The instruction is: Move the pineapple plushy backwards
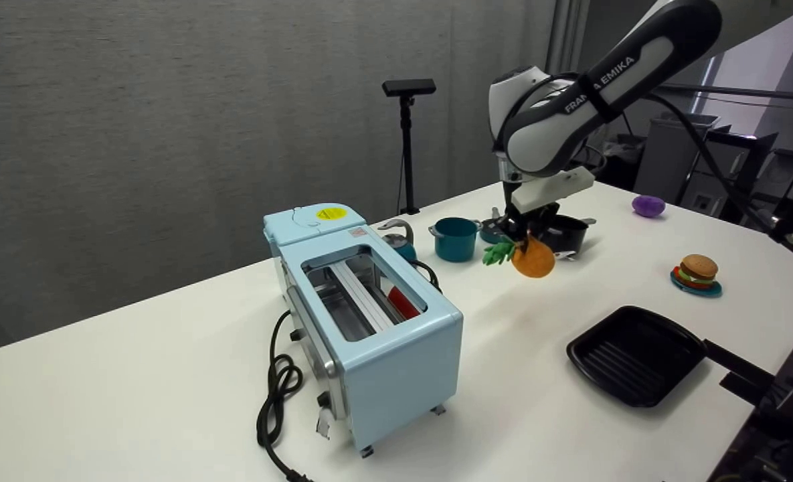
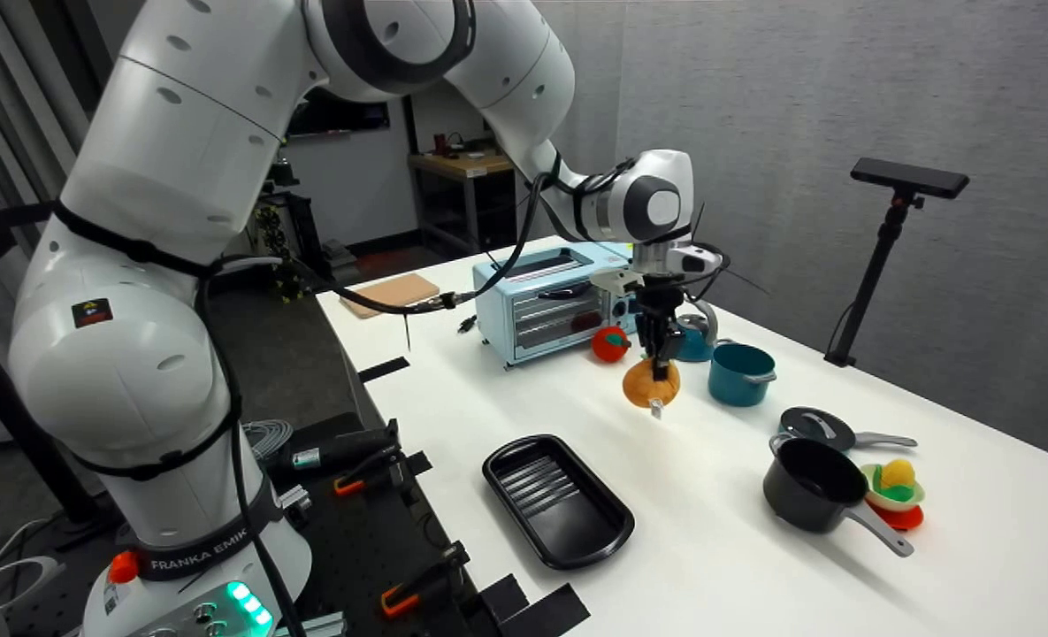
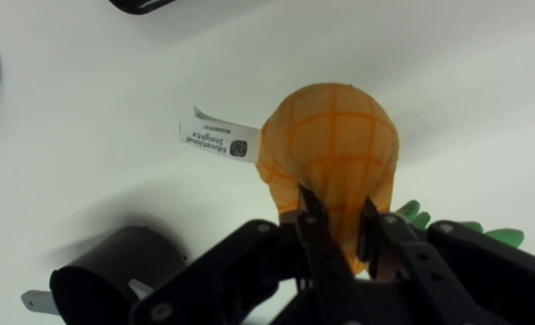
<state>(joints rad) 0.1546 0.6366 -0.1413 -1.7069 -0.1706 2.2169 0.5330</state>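
The hand (image 3: 339, 204) holds the pineapple plushy (image 3: 332, 131), pinched at its orange body; in the wrist view a white tag (image 3: 220, 139) juts from one side of the plushy and green leaves (image 3: 504, 236) show on the other; in an exterior view the plushy hangs above the bench (image 2: 700, 566), between the light-blue toaster (image 2: 494, 317) and the black saucepan (image 2: 787, 501), near the teal pot (image 2: 734, 387); the ridged black griddle (image 2: 568, 509) lies nearer the robot's base (image 2: 170, 579), well apart from the plushy.
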